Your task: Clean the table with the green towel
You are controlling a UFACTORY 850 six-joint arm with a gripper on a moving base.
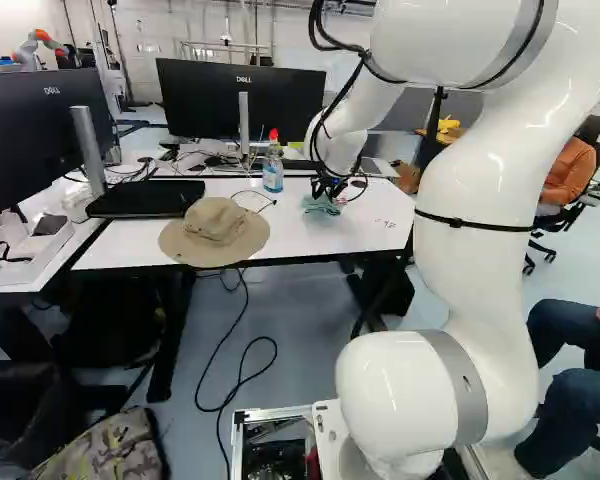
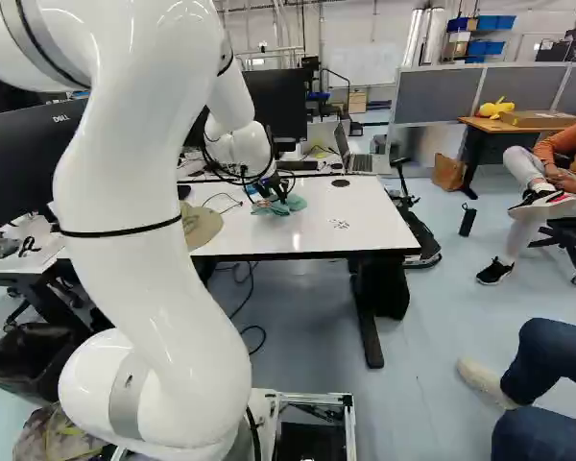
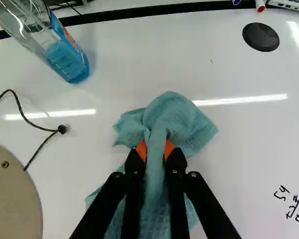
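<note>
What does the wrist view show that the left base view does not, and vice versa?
Only the wrist view: the orange pads of the gripper pinching a fold of the green towel, and a red-tipped marker past the table's edge.

Only the left base view: two monitors, the bottle's red cap and a camouflage-patterned bag on the floor.

Both: the towel on the white table, the bottle of blue liquid, the tan hat (only partly in the wrist view), a thin black cable and handwriting.
</note>
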